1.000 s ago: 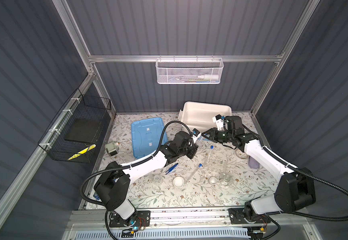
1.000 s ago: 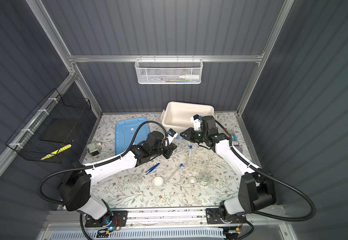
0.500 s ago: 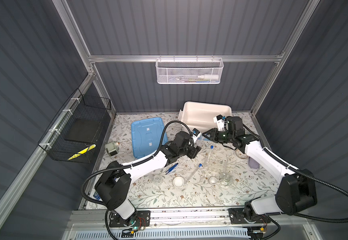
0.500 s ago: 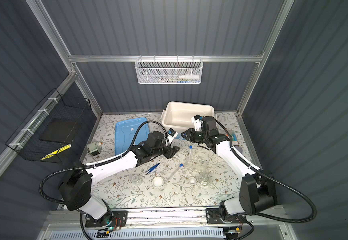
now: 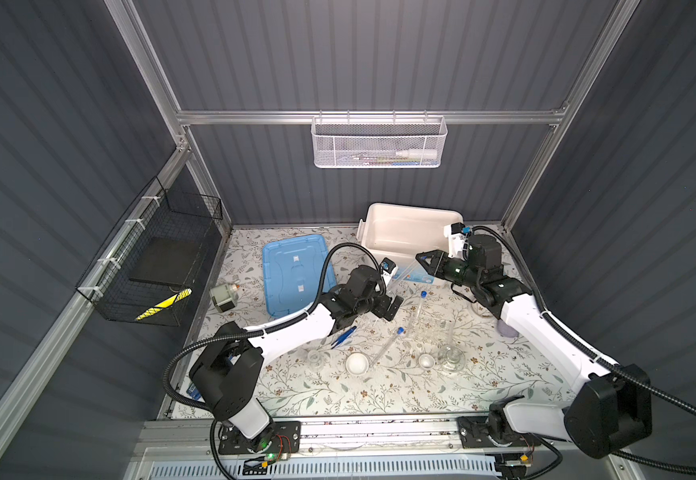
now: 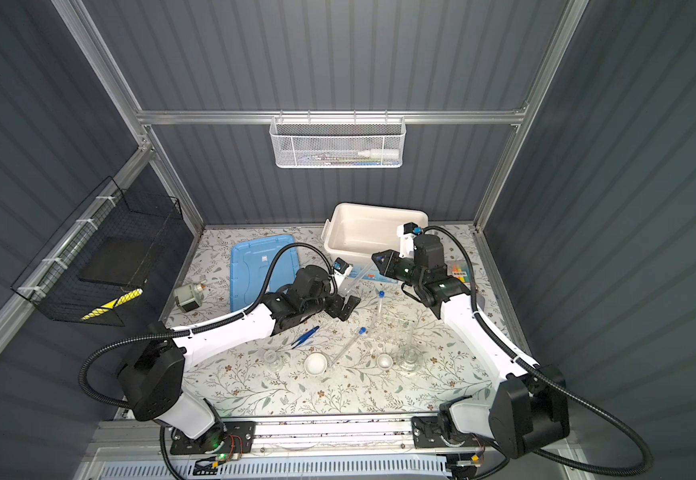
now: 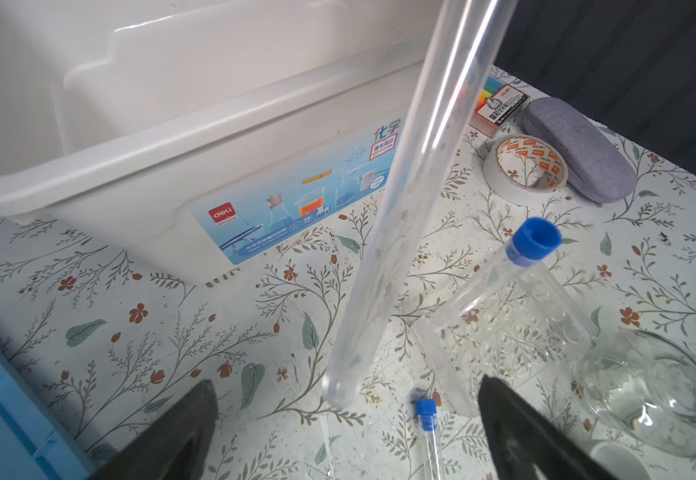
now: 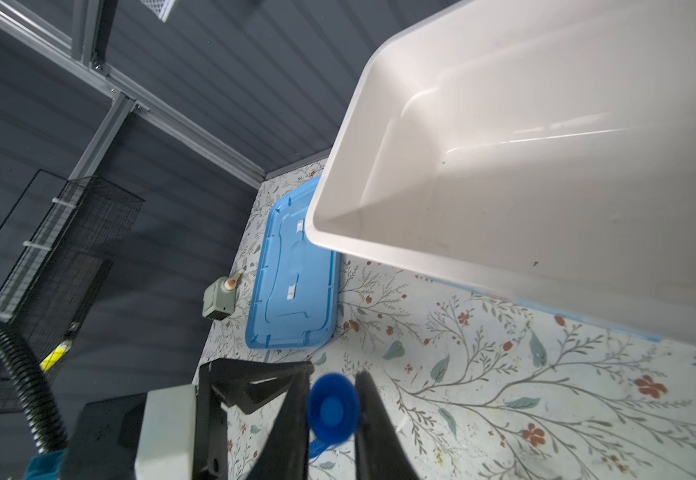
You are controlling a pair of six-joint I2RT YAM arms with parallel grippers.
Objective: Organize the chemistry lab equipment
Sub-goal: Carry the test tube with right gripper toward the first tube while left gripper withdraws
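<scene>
Right jaws narrow, pinched on the blue cap (image 8: 333, 405) of a long clear test tube (image 7: 400, 199). Tube slants away from them, past the front wall of the white plastic tub (image 7: 172, 135), rounded closed end reaching the gap of the left jaws. Left jaws spread wide, one tip either side of that end, neither touching it. Ahead of the left jaws on the floral surface (image 5: 338, 395): clear plastic rack (image 7: 504, 336), second blue-capped tube (image 7: 487, 282) leaning at it, cap up; seated in a hole or not, cannot tell. Third capped tube (image 5: 387, 348) lies flat, cap end close under the left jaws' gap. Round clear glass flask (image 7: 649, 399) just beside the rack. Blue tweezers (image 5: 344, 336) behind the left jaws, beside that arm. Small white dish (image 5: 356, 362) near the flat tube's closed end.
</scene>
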